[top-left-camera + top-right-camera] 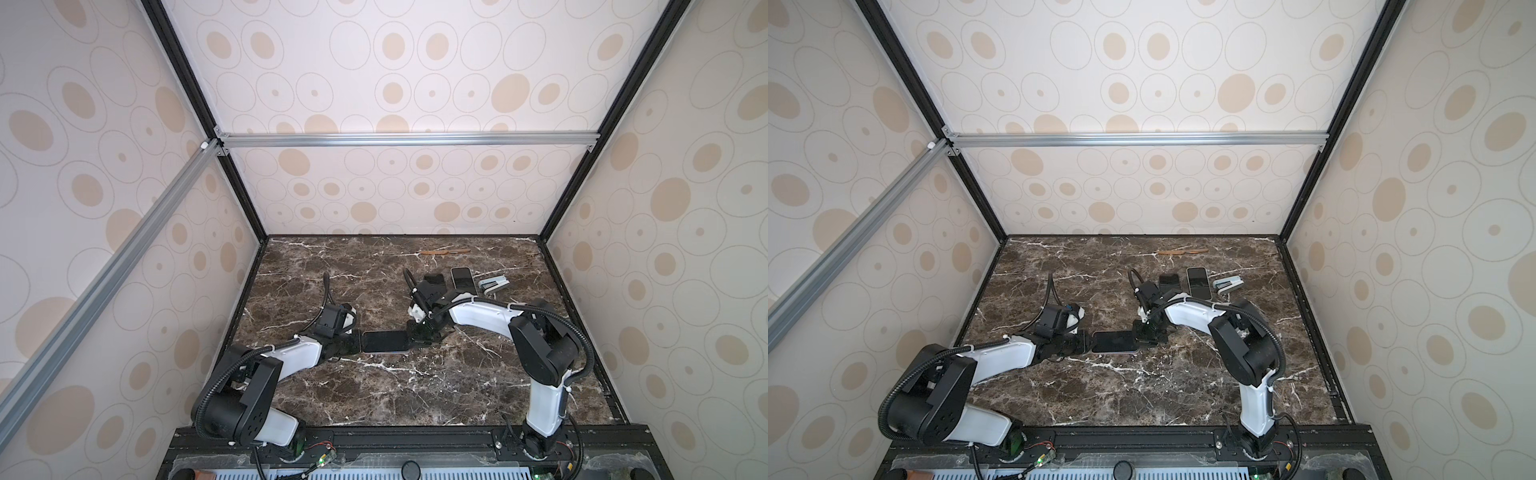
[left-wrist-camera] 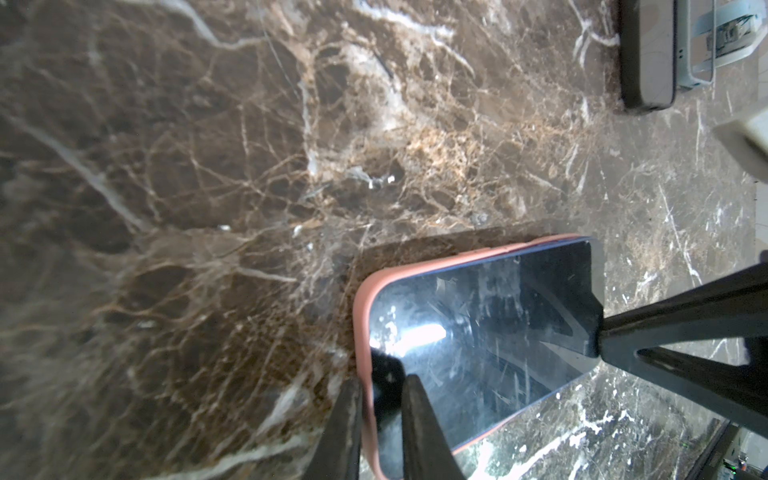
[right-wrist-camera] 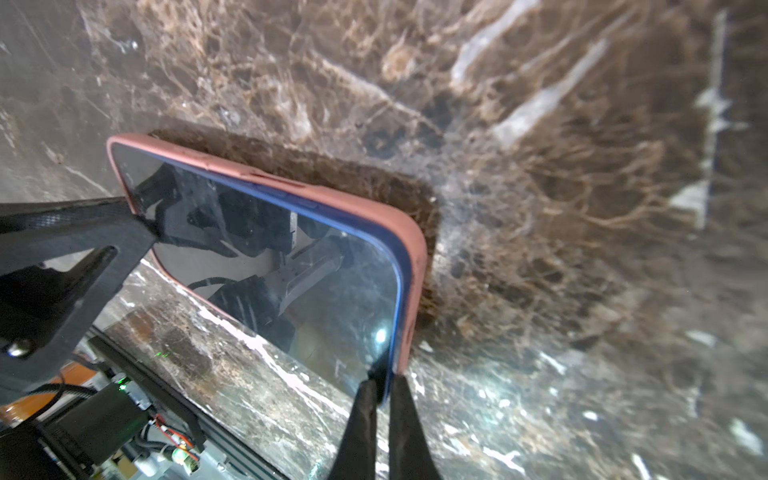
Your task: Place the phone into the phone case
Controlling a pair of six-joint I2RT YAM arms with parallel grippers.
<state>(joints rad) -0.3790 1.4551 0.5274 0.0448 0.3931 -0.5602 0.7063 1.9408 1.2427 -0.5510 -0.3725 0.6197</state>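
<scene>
A dark-screened phone (image 1: pixel 384 341) (image 1: pixel 1115 341) with a blue edge lies flat, screen up, inside a pink phone case (image 2: pixel 360 332) (image 3: pixel 374 208) on the marble table, left of middle. My left gripper (image 1: pixel 359 343) (image 2: pixel 382 380) is shut on the case's left end; the pink rim sits between its fingers, one finger over the screen (image 2: pixel 478 340). My right gripper (image 1: pixel 415 340) (image 3: pixel 384 380) is shut on the right end, pinching the phone's blue edge (image 3: pixel 401 291) where the pink rim meets it. The case's underside is hidden.
At the back right lie a black phone-shaped item (image 1: pixel 434 279) (image 1: pixel 1169 280), another phone with a pale frame (image 1: pixel 463 279) (image 1: pixel 1198 282) and a light blue stapler (image 1: pixel 493 284) (image 1: pixel 1227 284). A thin wooden stick (image 1: pixel 444 250) rests near the back wall. Patterned walls enclose the table.
</scene>
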